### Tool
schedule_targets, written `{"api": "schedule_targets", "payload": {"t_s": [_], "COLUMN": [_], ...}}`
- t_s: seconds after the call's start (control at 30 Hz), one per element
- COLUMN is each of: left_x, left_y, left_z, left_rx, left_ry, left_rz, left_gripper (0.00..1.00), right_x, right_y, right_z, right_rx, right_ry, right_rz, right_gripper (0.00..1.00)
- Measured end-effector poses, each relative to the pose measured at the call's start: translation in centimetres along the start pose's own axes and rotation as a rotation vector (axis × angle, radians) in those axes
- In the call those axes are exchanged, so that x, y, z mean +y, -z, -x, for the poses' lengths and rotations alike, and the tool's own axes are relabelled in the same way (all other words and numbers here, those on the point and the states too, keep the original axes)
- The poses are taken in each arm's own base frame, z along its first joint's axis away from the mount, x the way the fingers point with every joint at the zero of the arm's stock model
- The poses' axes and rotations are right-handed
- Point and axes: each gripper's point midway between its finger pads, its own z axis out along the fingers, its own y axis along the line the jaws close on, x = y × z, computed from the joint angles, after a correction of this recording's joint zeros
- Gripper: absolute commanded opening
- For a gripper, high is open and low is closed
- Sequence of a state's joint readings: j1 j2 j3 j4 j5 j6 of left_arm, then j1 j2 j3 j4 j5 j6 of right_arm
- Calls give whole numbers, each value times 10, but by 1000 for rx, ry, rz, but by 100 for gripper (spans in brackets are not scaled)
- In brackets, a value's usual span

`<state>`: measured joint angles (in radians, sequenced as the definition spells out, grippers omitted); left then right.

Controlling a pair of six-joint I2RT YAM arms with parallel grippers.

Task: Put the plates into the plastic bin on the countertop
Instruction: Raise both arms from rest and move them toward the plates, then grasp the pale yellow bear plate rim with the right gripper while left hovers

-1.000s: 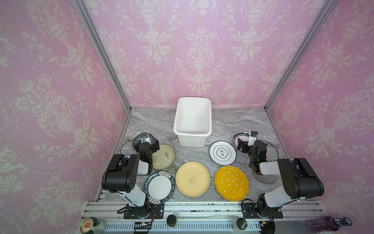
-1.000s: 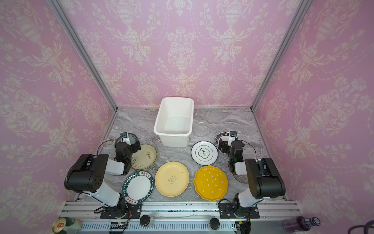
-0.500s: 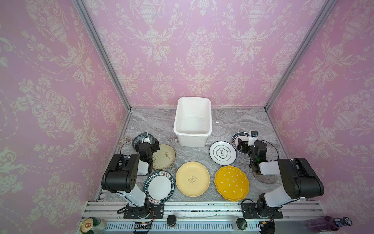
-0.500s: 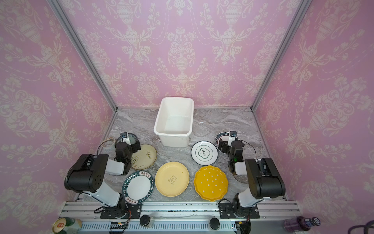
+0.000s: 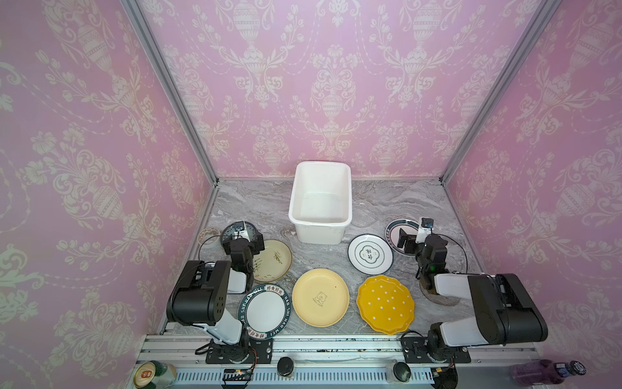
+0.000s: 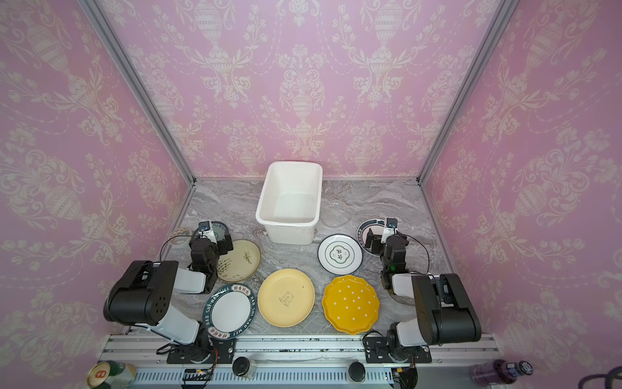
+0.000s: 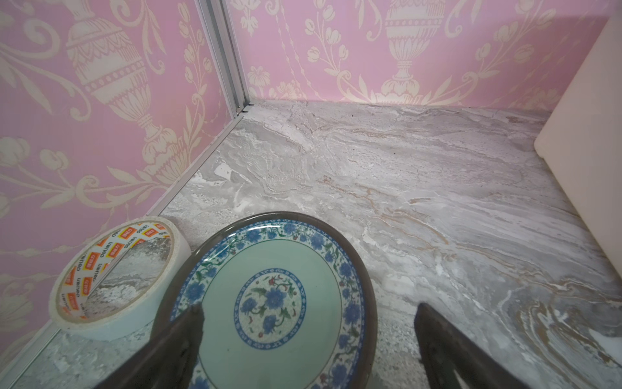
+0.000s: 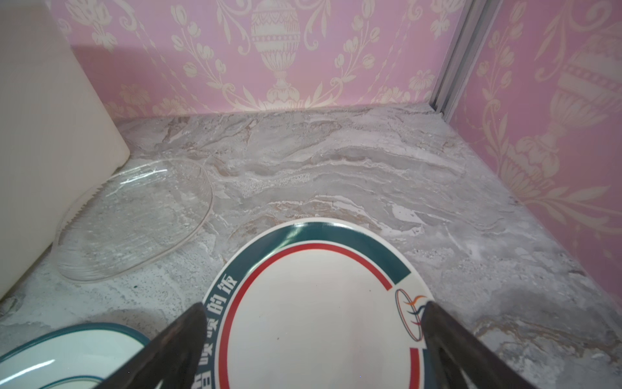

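plainly nothing held; left gripper (image 7: pixel 308 310) released, jaws spread wide, low over a round plate with blue flower pattern, pale green centre and dark rim (image 7: pixel 269 303) near the left edge of the grey marble-patterned countertop (image 7: pixel 404 168); one finger (image 7: pixel 175 343) over that plate's patterned band, the other past its rim over bare stone; touching or not, cannot tell; just beside that plate, against the left edge, a roll of white tape with orange labels on its core (image 7: pixel 111 326); right gripper (image 8: pixel 313 307) likewise released, jaws wide on either side of a white round plate with teal band, red ring and lettering (image 8: pixel 319 320) near the right edge; white rectangular plastic bin with rounded corners (image 5: pixel 319 232) by the middle of the far edge, bare white floor in sight in both top views; clear ribbed glass plate (image 8: pixel 134 219) flat on the countertop just beside the bin's right wall; along the near edge, left to right: white round plate with dark lettered rim (image 5: pixel 266 311), yellow round plate with a small bear (image 5: pixel 319 298), orange scalloped plate with white dots (image 5: pixel 386 304); between that row and the bin, a cream round plate with sprig marks (image 5: pixel 276 261), partly under the left arm, and a white round plate with thin dark ring and centre emblem (image 5: pixel 370 254); every plate flat on the countertop, outside the bin.
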<state>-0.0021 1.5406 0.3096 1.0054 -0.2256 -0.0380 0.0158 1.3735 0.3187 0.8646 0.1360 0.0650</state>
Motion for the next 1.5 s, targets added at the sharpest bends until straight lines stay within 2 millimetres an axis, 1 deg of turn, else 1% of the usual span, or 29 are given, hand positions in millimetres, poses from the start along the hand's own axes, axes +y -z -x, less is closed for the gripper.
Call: {"api": "schedule_targets", "payload": {"t_s": [0.03, 0.13, 0.27, 0.37, 0.43, 0.5, 0.57, 0.63, 0.73, 0.83, 0.93, 1.0, 1.07, 1.17, 1.2, 1.3, 1.43, 1.5], "left_x": [-1, -3, 6, 12, 11, 6, 1, -4, -16, -28, -41, -49, -58, -70, -73, -91, -123, -134], "left_y": [5, 18, 40, 57, 67, 75, 84, 94, 111, 124, 131, 134, 141, 155, 159, 172, 192, 203], "left_z": [8, 43, 93, 118, 128, 130, 124, 115, 107, 105, 91, 82, 76, 76, 77, 73, 56, 48], "left_rx": [-6, -43, -42, 9, 57, 120, 201, 265, 321, 371, 491, 587, 674, 759, 779, 862, 984, 1033], "left_ry": [0, 16, 123, 223, 279, 339, 413, 484, 584, 676, 727, 734, 724, 698, 687, 626, 477, 409], "left_rz": [-6, -18, 21, 38, 25, -6, -27, -59, -135, -200, -230, -234, -241, -269, -277, -325, -413, -456], "left_gripper": [99, 99, 99, 99, 99, 99, 99, 99, 99, 99, 99, 99, 99, 99, 99, 99, 99, 99], "right_x": [0, 0, 4, 5, 1, -3, -1, 5, 21, 41, 67, 89, 115, 150, 158, 185, 218, 231], "right_y": [6, 27, 57, 85, 102, 119, 132, 141, 146, 145, 146, 149, 159, 179, 184, 198, 212, 218], "right_z": [11, 48, 97, 122, 129, 131, 130, 128, 128, 129, 118, 103, 84, 60, 53, 29, -8, -25], "right_rx": [-23, -84, -127, -133, -115, -98, -77, -41, 69, 211, 370, 488, 610, 759, 795, 924, 1061, 1113], "right_ry": [-5, -25, -76, -192, -315, -422, -499, -548, -572, -571, -560, -528, -467, -364, -336, -231, -68, -10], "right_rz": [-1, 6, 42, 69, 61, 61, 89, 127, 191, 262, 342, 393, 455, 536, 552, 590, 620, 631], "right_gripper": [100, 100, 100, 100, 100, 100, 100, 100, 100, 100, 100, 100, 100, 100, 100, 100, 100, 99]}}
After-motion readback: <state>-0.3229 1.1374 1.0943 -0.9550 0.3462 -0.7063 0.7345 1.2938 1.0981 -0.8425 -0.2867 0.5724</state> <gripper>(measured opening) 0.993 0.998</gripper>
